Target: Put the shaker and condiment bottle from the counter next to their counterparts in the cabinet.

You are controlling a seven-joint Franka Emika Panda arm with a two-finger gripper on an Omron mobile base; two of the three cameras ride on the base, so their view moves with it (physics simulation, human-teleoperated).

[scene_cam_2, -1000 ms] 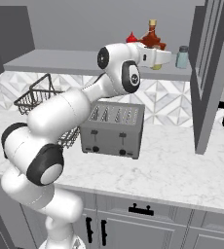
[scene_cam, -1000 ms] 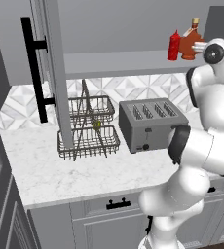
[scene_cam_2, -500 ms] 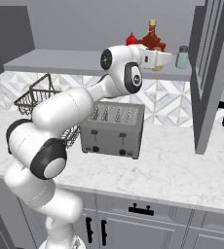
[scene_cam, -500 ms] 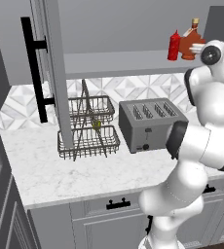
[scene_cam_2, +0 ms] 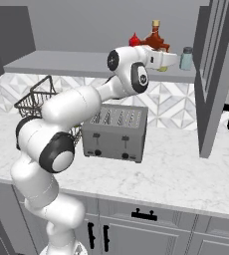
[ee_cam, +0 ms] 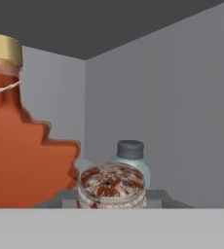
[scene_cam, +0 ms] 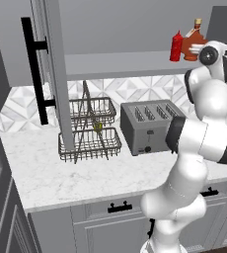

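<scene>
Placing step — jaws closed on the small yellowish shaker with speckled tan top [ee_cam: 112, 186], lower centre, just before the pale blue-grey shaker [ee_cam: 131, 156] on the grey cabinet shelf [scene_cam_2: 81, 64] — next: release.

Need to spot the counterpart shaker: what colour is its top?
Dark grey, over a pale blue-grey body; the shaker shows best in the hand view.
</scene>
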